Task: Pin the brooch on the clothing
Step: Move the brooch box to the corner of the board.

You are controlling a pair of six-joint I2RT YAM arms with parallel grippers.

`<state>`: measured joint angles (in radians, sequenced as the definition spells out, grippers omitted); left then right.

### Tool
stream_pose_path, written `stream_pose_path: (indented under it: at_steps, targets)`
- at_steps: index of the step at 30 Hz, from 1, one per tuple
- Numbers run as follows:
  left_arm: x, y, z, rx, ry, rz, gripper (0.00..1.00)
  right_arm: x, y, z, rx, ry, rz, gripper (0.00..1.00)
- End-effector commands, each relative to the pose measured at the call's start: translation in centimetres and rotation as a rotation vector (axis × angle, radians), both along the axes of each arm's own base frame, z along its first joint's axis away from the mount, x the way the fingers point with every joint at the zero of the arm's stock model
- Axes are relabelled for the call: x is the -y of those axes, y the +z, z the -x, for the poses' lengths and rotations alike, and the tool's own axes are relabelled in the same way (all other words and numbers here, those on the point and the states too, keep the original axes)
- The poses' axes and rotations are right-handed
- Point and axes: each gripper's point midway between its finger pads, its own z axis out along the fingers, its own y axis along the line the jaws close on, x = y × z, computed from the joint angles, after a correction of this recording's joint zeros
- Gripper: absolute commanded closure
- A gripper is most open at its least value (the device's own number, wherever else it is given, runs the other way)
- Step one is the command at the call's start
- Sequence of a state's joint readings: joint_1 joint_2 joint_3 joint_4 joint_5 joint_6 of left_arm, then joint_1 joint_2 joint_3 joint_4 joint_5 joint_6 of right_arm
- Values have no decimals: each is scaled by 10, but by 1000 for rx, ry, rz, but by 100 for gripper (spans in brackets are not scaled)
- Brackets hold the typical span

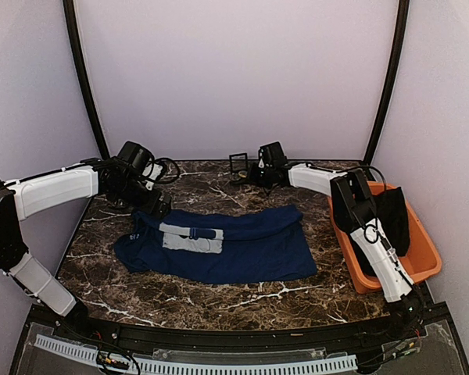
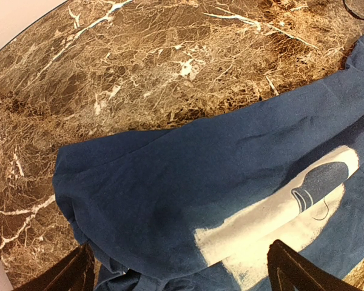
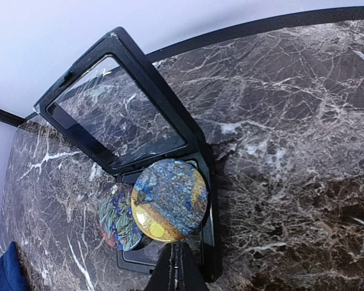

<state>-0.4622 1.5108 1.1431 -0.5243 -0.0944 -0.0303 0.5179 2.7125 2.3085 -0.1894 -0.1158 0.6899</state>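
Touching brooch (image 3: 170,201) rim, right end effector (image 3: 179,251) closed — grip unclear

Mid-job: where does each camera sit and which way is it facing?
Top external: above and behind, looking down at the table; left arm, right arm show.
Left wrist: above the T-shirt, facing down; tips of the open left gripper at bottom.
Right wrist: low at the rear, facing the open case and brooch; shut right gripper on its edge.
Shared: T-shirt, top and left wrist; case, top and right wrist.
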Motion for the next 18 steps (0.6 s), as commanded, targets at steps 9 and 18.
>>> stream_pose_path:
  at_steps: [9,18]
  targets:
    - [-2,0,3,-6,1,-6,1,16,-10,54,-97,11,107,97]
    - [0,2,3,-4,-1,7,1,19,14,76,-24,22,166,95]
